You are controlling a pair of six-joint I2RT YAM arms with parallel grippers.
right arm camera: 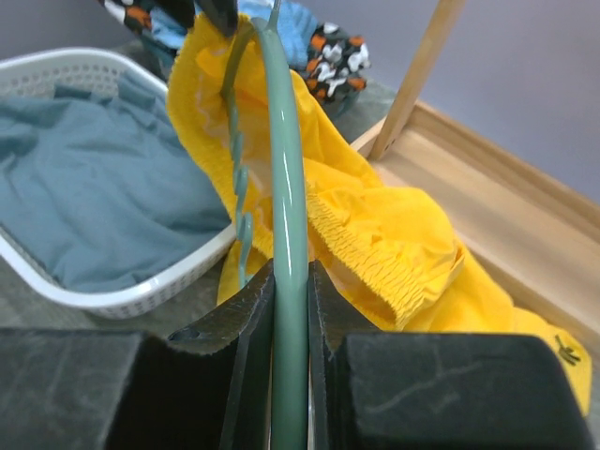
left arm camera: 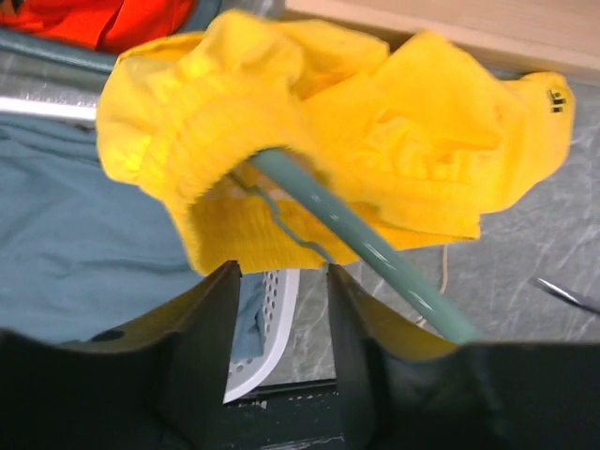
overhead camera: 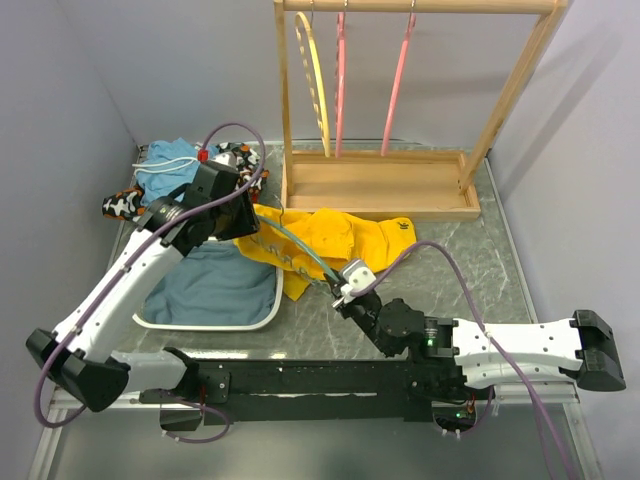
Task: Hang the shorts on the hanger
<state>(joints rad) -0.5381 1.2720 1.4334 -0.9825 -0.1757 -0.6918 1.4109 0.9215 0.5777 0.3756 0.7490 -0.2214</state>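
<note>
Grey marbled tabletop point(overhead camera: 440, 300), seen from above and from both wrists. A wooden rack point(overhead camera: 380, 212) stands along the far edge, right of centre, with two pink hangers point(overhead camera: 398, 80) and one yellow hanger point(overhead camera: 318, 90) on its rail. A white basket point(overhead camera: 210, 327) holding blue-grey cloth point(overhead camera: 215, 285) sits toward the near-left part. A heap of clothes point(overhead camera: 170, 170), light blue and patterned, lies in the far-left corner.

The shorts point(overhead camera: 340, 235) are at the middle of the tabletop, just in front of the rack's base, one end bunched over the basket's right rim. They are bright yellow and crumpled, with a gathered, ribbed waistband point(left arm camera: 202, 141) and a small dark logo point(left arm camera: 558, 98) near one hem.

The hanger point(overhead camera: 305, 255) is slim and pale teal-green, with notches along its inner bar. One arm runs into the waistband opening, so the fabric wraps that end. The other end slants toward the near edge.

Right pincer point(right arm camera: 291, 309): clamped on the hanger's bare arm. Left pincer point(left arm camera: 281, 319): fingers apart, gripping nothing, just short of the waistband, with the hanger's arm passing beside one finger.
</note>
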